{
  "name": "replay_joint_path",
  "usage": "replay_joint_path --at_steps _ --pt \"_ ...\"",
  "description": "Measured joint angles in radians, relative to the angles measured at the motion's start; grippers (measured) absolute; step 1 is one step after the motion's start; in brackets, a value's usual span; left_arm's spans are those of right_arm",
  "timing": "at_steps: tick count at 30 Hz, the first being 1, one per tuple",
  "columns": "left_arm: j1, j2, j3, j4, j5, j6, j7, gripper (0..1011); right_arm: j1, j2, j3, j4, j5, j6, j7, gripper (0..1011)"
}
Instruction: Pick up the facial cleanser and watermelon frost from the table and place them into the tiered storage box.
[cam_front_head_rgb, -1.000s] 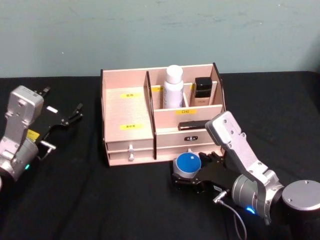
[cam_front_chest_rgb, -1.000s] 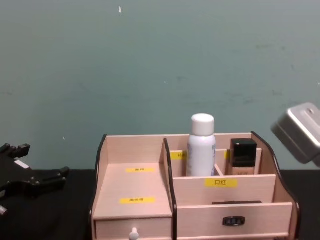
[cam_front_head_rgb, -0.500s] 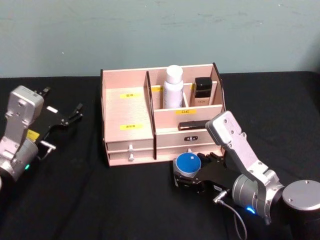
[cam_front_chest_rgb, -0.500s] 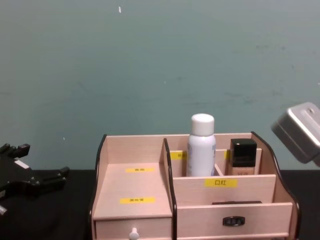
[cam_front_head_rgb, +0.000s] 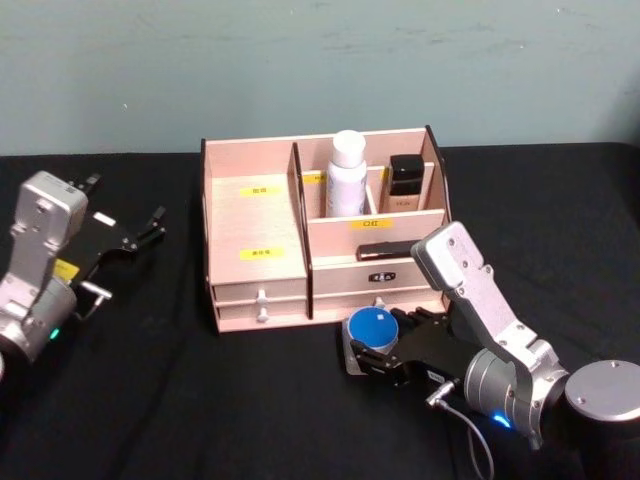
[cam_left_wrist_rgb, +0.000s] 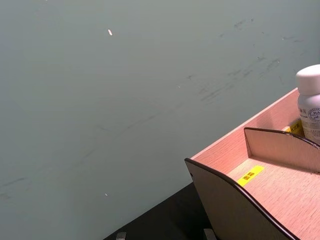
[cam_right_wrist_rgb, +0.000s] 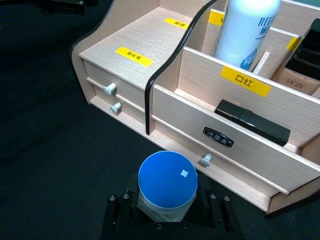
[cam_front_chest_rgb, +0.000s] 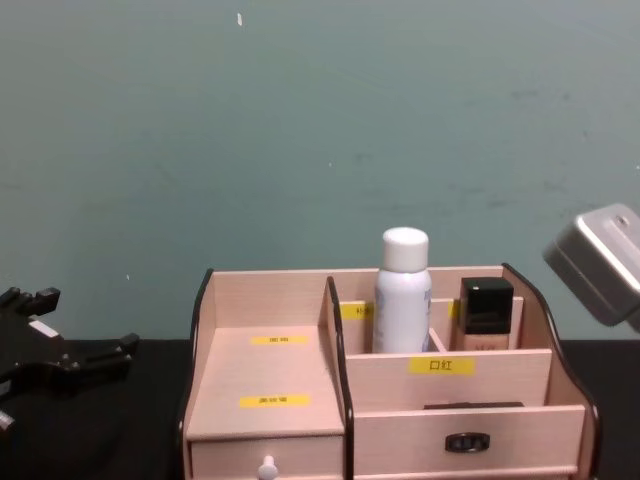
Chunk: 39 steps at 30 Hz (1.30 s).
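1. Clamping the jar (cam_front_head_rgb: 372, 327) in the right gripper (cam_front_head_rgb: 376, 347), low, just in front of the box's (cam_front_head_rgb: 255, 215) right drawer (cam_front_head_rgb: 383, 277).
2. Parked well left of the box with left gripper (cam_front_head_rgb: 122, 222) spread wide.

A pale teal wall (cam_front_head_rgb: 320, 60), scuffed with faint streaks and small white specks, spans the far side. Before it, the desk (cam_front_head_rgb: 180, 400) is covered in matte black.

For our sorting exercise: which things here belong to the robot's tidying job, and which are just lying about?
In the job: blue-lidded jar, held by the right pincer; storage box.
Lying about: white bottle, black-capped bottle and flat black case in the box; idle left pincer, left of the box.
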Motion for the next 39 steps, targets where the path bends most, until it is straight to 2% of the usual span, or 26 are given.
replay_joint_path --at_steps 13,19,31,35,39 --pt "0.0 0.0 0.0 0.0 0.0 0.0 0.0 1001 0.0 0.0 0.0 0.0 0.001 0.0 0.0 705" --pt "0.0 0.0 0.0 0.0 0.0 0.0 0.0 1001 0.0 0.015 -0.002 0.0 0.002 -0.027 0.02 705" --pt "0.0 0.0 0.0 0.0 0.0 0.0 0.0 1001 0.018 0.059 -0.009 -0.064 0.038 -0.042 0.07 705" --pt "0.0 0.0 0.0 0.0 0.0 0.0 0.0 1001 0.037 0.064 -0.018 -0.09 0.051 -0.031 0.081 705" --pt "0.0 0.0 0.0 0.0 0.0 0.0 0.0 1002 0.069 0.059 -0.044 -0.113 0.058 -0.016 0.084 705"
